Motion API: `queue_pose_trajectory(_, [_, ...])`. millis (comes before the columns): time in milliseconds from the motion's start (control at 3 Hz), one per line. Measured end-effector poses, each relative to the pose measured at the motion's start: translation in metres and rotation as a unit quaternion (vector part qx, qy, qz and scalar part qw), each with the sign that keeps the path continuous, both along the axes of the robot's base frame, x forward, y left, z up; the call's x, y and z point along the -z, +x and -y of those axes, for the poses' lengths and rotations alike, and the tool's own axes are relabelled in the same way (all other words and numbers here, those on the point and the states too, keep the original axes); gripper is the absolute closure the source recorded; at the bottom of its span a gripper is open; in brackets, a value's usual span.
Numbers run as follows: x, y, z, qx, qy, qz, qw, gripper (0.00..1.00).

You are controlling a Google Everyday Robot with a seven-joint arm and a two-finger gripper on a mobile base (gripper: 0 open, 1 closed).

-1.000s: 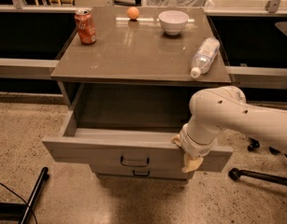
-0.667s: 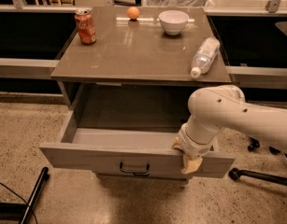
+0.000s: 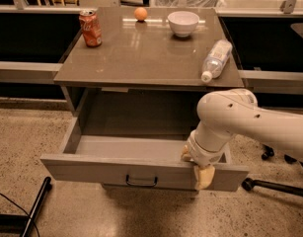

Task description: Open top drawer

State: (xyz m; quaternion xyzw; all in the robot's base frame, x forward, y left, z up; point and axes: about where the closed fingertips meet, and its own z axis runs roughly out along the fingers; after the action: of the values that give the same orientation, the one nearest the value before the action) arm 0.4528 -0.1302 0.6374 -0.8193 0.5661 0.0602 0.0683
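The drawer (image 3: 101, 166) stands pulled well out from under the front edge of the counter (image 3: 141, 58), with its plain grey inside open to view. Its flat front panel runs wider than the counter's front edge and carries a small dark bar handle (image 3: 141, 181) at its middle.

The gripper (image 3: 195, 166) sits on the top edge of that front panel, right of the handle and below the counter's front right corner. Its tan fingers (image 3: 204, 177) straddle the panel: one hangs down the outer face, the other shows just inside the drawer, and they are open across the panel's upper edge with the drawer front between them. The white arm (image 3: 249, 122) comes in from the right, its rounded joint hanging over the drawer's right end (it hides that part of the drawer's inside).

Four things rest on the counter. A red can (image 3: 90, 27) stands upright near the back left corner. An orange (image 3: 140, 14) lies at the back edge, left of the middle. A white bowl (image 3: 183, 22) sits just right of it, also near the back edge. A clear bottle (image 3: 216, 59) lies on its side along the right edge, its cap pointing toward the front edge.

A black pole (image 3: 35, 206) slants across the floor at lower left, and a dark chair base (image 3: 269, 186) shows at the right, behind the arm.
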Motion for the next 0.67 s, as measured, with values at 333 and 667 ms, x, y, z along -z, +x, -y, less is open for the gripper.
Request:
queue_pose_trajectory(333, [0.0, 0.0, 0.0, 0.0, 0.0, 0.0, 1.0, 0.0])
queue_pose_trajectory(667, [-0.0001, 0.0, 0.0, 0.0, 0.0, 0.0, 1.0, 0.0])
